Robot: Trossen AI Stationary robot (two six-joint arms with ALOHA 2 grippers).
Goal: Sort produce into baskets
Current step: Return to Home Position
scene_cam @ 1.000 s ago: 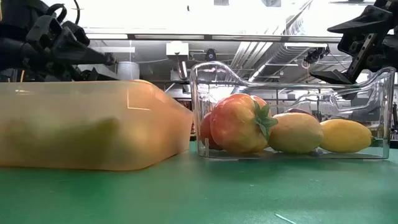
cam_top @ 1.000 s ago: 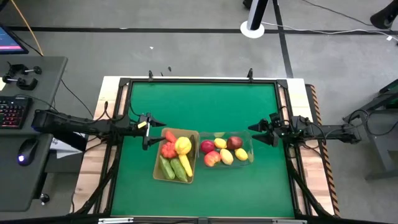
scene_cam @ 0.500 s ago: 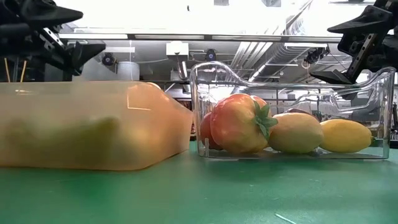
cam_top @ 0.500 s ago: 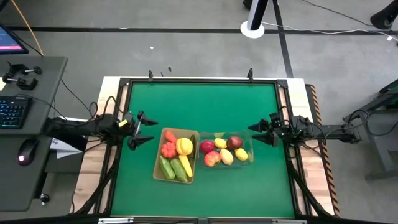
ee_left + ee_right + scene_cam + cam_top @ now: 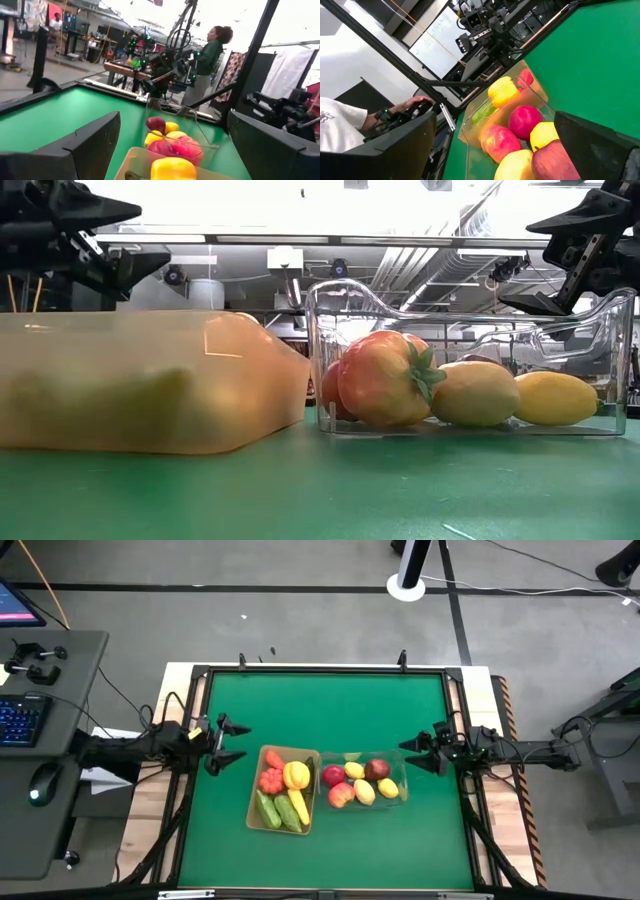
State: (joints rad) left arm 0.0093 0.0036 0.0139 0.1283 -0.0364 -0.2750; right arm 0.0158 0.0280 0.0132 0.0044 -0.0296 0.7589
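A tan bin [image 5: 283,789] holds a yellow pepper [image 5: 294,775], a red tomato [image 5: 270,781], an orange carrot and green cucumbers [image 5: 279,810]. A clear bin [image 5: 364,781] to its right holds red apples [image 5: 377,769] and yellow lemons [image 5: 388,788]. Both bins rest on the green mat. My left gripper [image 5: 230,743] is open and empty, left of the tan bin. My right gripper [image 5: 417,754] is open and empty, at the clear bin's right end. The bins also show in the low view: the tan one [image 5: 140,385] and the clear one [image 5: 470,360].
The green mat [image 5: 330,705] is framed by a black rail [image 5: 325,669]. A desk with a keyboard and mouse [image 5: 40,790] stands to the left. A person [image 5: 207,55] stands beyond the table in the left wrist view. A person's hand [image 5: 415,105] shows in the right wrist view.
My left gripper has drawn back from the tan bin toward the table's left edge, staying open and empty. The bins and the produce have kept still.
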